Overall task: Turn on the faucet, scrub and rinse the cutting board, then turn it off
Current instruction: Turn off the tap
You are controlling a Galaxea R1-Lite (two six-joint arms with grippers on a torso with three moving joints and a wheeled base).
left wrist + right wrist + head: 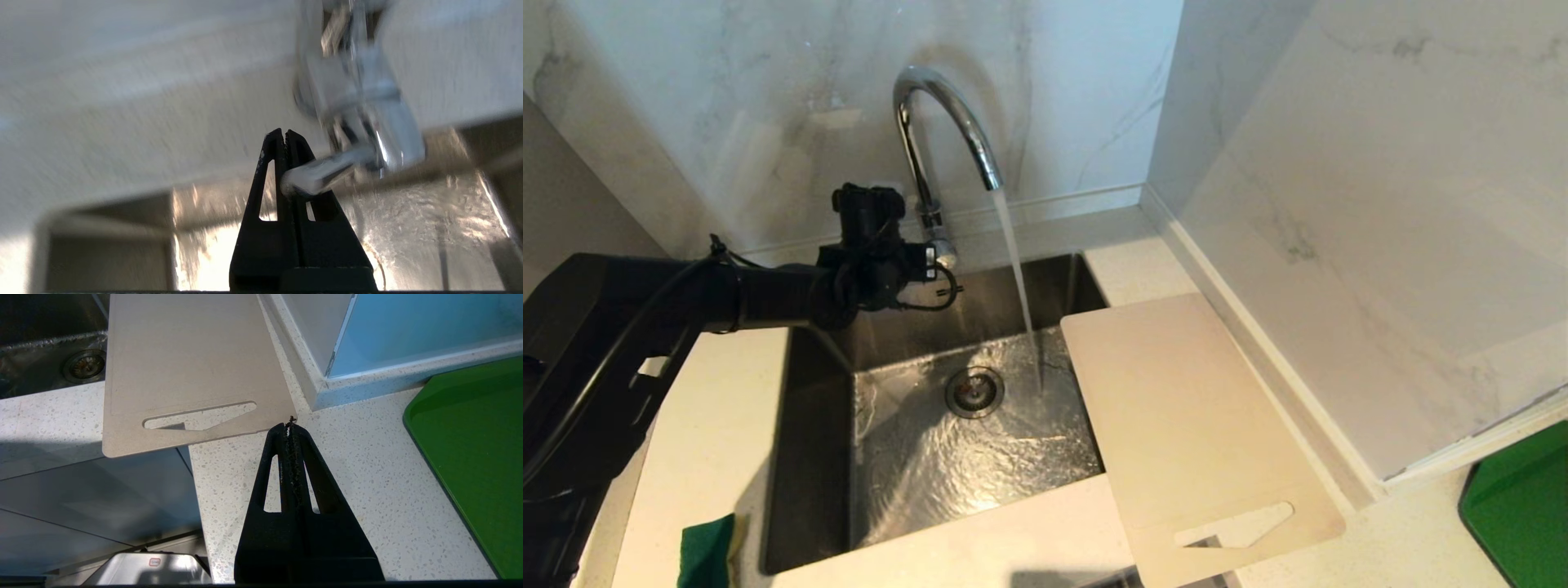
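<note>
Faucet: the chrome faucet (943, 122) is mounted at the back edge of the sink, in front of the marble wall (768, 98). A stream of water (1017, 269) is seen falling from its arched spout into the basin.
Lever: the short side lever (322, 173) is seen in the left wrist view lying against the side of the fingers, its rounded end at their upper part. Contact looks likely, but a grip is not shown.
Left gripper: the left gripper (939, 257) is held beside the faucet base, over the back left part of the sink. Its fingers (271, 163) are pressed together, with nothing between them.
Cutting board: the cutting board (1192, 425) is laid flat along the right edge of the sink, partly on the counter and partly over the basin. Its slot handle (1241, 527) is at the near end, which overhangs the counter's front edge.
Sink: the steel sink (809, 457) is wet, with rippling water around the drain (974, 392).
Right gripper: the right gripper (290, 430) is held above the counter's front edge, just beside the board's near right corner. Its fingers are closed on nothing.
Sponge: a green sponge (707, 551) is placed at the front left corner of the sink.
Green tray: a green tray (1523, 506) is set on the counter (711, 433) at its right end, well apart from the board.
</note>
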